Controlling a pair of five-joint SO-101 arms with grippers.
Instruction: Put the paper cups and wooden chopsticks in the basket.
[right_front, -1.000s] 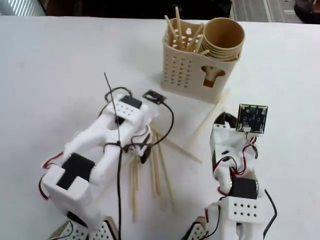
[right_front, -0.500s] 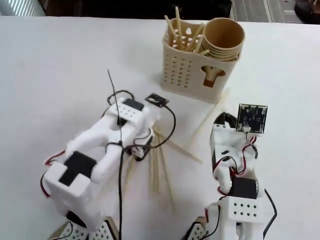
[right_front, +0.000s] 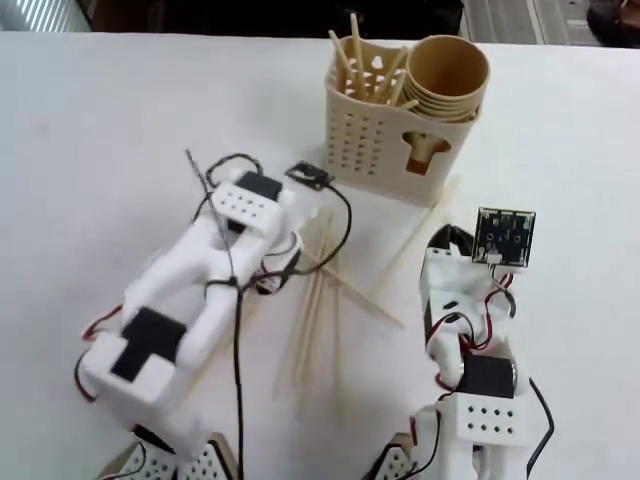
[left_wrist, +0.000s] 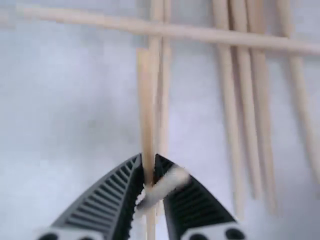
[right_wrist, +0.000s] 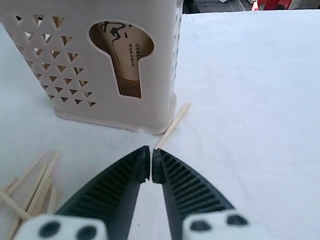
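Observation:
The cream basket (right_front: 385, 140) stands at the table's far side with stacked paper cups (right_front: 447, 68) and several chopsticks (right_front: 355, 55) upright in it. More wooden chopsticks (right_front: 315, 300) lie loose on the table between the two arms. In the left wrist view my left gripper (left_wrist: 148, 169) is shut on one chopstick (left_wrist: 146, 100) low over that pile. My right gripper (right_wrist: 151, 162) is shut with nothing in it, a short way in front of the basket (right_wrist: 100, 75). A cup (right_wrist: 125, 62) shows through the basket's keyhole opening.
One long chopstick (right_front: 415, 240) lies slanted from the basket's near right corner toward the pile, and its end (right_wrist: 172, 125) rests by the basket's base. The left arm (right_front: 200, 270) covers the table left of the pile. The right arm (right_front: 465, 310) stands at the front right.
The left arm has swung away from the front edge toward the far left. The loose chopsticks lie in about the same place as before. The right arm has kept still.

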